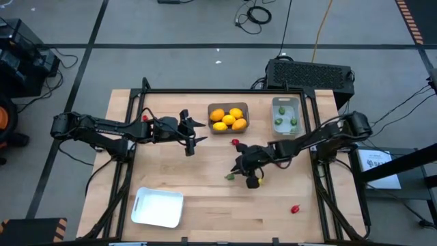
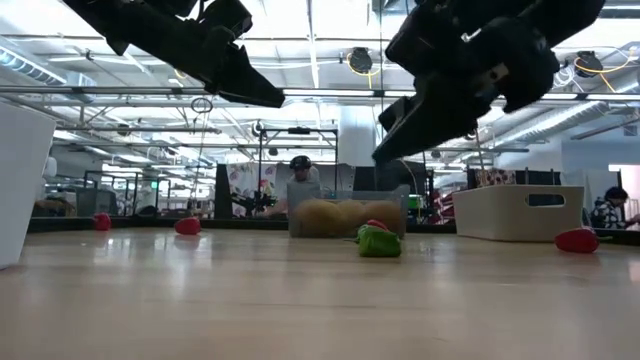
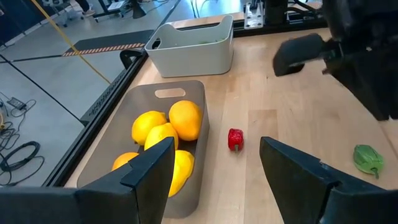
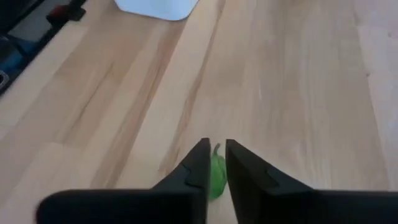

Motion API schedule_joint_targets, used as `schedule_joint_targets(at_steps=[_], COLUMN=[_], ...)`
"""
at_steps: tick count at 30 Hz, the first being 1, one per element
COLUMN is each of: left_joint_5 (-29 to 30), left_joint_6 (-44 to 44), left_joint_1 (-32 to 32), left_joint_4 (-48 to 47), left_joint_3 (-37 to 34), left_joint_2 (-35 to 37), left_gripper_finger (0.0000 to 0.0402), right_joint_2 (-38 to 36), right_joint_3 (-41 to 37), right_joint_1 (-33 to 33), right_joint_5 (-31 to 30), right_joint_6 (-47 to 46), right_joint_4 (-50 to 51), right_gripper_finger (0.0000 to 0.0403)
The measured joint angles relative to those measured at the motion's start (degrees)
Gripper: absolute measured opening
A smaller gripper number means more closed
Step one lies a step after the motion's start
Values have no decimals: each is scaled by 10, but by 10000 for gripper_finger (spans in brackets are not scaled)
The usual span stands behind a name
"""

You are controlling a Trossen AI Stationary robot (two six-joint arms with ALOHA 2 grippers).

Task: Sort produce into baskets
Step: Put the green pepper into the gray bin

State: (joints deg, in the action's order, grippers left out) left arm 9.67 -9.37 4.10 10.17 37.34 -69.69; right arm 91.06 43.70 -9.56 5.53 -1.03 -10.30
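My right gripper [image 1: 240,168] hangs shut above a tiny green piece [image 1: 230,176] that lies on the table. In the right wrist view the green piece [image 4: 217,175] shows just below the shut fingertips [image 4: 214,148]. In the low view the gripper [image 2: 390,150] is clear above the green piece [image 2: 379,241]. My left gripper [image 1: 193,134] is open and empty, left of the dark grey bin [image 1: 228,117], which holds yellow and orange fruits [image 3: 168,134]. A tiny red piece [image 1: 235,143] lies between the grippers; it also shows in the left wrist view [image 3: 235,139].
The pale grey narrow bin [image 1: 285,115] at the far right holds tiny green pieces. The white tray [image 1: 158,207] sits at the near left. Another red piece [image 1: 295,209] lies near the right front, and one [image 1: 145,117] by the left arm.
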Motion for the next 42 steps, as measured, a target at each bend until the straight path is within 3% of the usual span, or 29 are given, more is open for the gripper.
schedule_joint_targets(at_steps=[13,19,24,30,42], left_joint_5=[0,0,0,0,0], left_joint_6=[0,0,0,0,0], left_joint_1=[0,0,0,0,0], left_joint_4=[0,0,0,0,0], left_joint_3=[0,0,0,0,0], left_joint_2=[0,0,0,0,0], left_gripper_finger=[244,244,244,244,244], right_joint_2=[84,116,143,149,145], right_joint_3=[0,0,0,0,0], right_joint_1=[-12,-24,-30,-29,-29], right_joint_5=[-40,-42,-49,-62,-35], right_joint_6=[-41,-52,-54,-54,-57], right_joint_4=[-63,-87,-87,-89,-84], right_gripper_finger=[256,300,288,245,77])
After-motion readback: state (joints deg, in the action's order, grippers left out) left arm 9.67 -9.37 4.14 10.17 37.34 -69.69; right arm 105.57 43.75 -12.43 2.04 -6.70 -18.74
